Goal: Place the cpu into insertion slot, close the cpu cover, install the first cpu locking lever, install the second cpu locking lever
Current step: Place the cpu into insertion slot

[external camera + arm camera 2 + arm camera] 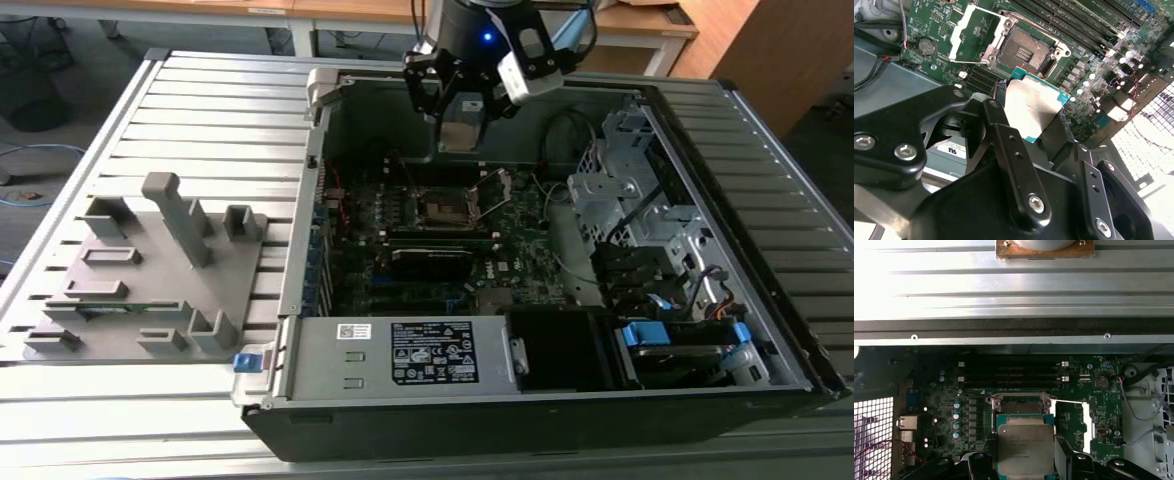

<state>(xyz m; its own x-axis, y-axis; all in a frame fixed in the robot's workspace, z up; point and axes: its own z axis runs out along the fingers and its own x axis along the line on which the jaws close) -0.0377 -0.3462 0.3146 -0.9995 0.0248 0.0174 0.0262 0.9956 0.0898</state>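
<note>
My gripper (461, 105) hangs over the open computer case, shut on the cpu (458, 135). In both wrist views the cpu (1031, 107) (1025, 445) is a square chip with a dull metal top on a green edge, pinched between two black fingers (1004, 135) (1074, 462). The insertion slot (1024, 52) (445, 207) lies bare on the motherboard a little below and ahead of the chip. In the first wrist view the cpu partly hides the slot (1019, 404). The cpu cover (974, 35) (1071, 422), a silvery frame, stands flipped open beside the slot.
The case wall (320, 190) and drive cage (627, 190) flank the motherboard. Memory slots (1011, 372) run beside the socket. A power supply (427, 350) fills the near end. A grey fixture (134, 270) sits on the slatted table at the exterior view's left. Loose cables (1139, 400) lie near the socket.
</note>
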